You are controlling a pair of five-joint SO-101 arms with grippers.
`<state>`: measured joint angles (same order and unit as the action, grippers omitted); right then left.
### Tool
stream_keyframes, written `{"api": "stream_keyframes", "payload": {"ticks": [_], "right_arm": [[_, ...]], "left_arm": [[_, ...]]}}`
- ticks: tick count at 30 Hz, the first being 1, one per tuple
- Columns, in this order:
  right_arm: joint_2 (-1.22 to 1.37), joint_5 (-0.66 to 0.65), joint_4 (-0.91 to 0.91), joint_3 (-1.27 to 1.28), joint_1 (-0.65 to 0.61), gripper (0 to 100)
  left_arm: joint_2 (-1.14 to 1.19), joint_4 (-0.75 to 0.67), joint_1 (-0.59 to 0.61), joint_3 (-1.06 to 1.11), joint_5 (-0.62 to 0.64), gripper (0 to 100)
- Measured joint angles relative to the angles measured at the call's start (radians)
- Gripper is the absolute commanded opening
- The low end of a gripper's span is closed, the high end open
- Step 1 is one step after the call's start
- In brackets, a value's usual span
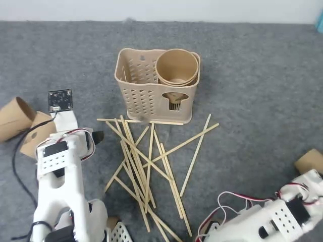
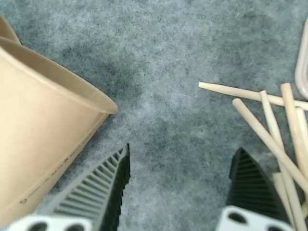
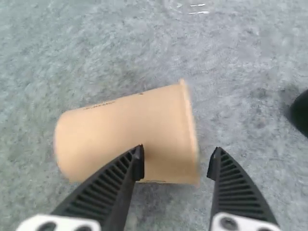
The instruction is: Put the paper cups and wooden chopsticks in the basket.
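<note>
A beige perforated basket (image 1: 133, 93) stands at the back of the grey carpet with stacked paper cups (image 1: 176, 66) in its right end. Several wooden chopsticks (image 1: 146, 161) lie crossed in front of it. Two paper cups (image 1: 15, 117) (image 1: 39, 132) lie on their sides at the far left, beside my left arm (image 1: 63, 156). My left gripper (image 2: 183, 150) is open over bare carpet, between a cup (image 2: 43, 139) and chopstick ends (image 2: 269, 125). My right gripper (image 3: 178, 149) is open, just above a cup lying on its side (image 3: 130, 127), which is also at the right edge (image 1: 310, 161).
The carpet reaches a pale wall at the back. My right arm (image 1: 282, 214) lies low at the front right corner, with loose wires (image 1: 232, 204) beside it. Bare carpet lies to either side of the basket.
</note>
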<state>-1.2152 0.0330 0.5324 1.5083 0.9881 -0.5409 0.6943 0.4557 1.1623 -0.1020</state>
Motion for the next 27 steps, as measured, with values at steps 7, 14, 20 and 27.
{"api": "stream_keyframes", "payload": {"ticks": [7, 14, 20, 27], "right_arm": [[0.0, 0.0, -0.002, 0.0, -0.095, 0.6], [0.0, 0.0, -0.002, -0.046, -0.114, 0.7], [0.0, 0.038, 0.117, -0.229, -0.114, 0.7], [0.0, 0.037, 0.345, -0.43, -0.255, 0.7]], "left_arm": [[0.0, 0.0, 0.0, 0.0, 0.0, 32], [0.0, 0.0, 0.0, 0.0, 0.0, 32], [0.0, 0.0, 0.0, 0.0, 0.0, 32], [0.0, 0.0, 0.0, 0.0, 0.0, 32]]}}
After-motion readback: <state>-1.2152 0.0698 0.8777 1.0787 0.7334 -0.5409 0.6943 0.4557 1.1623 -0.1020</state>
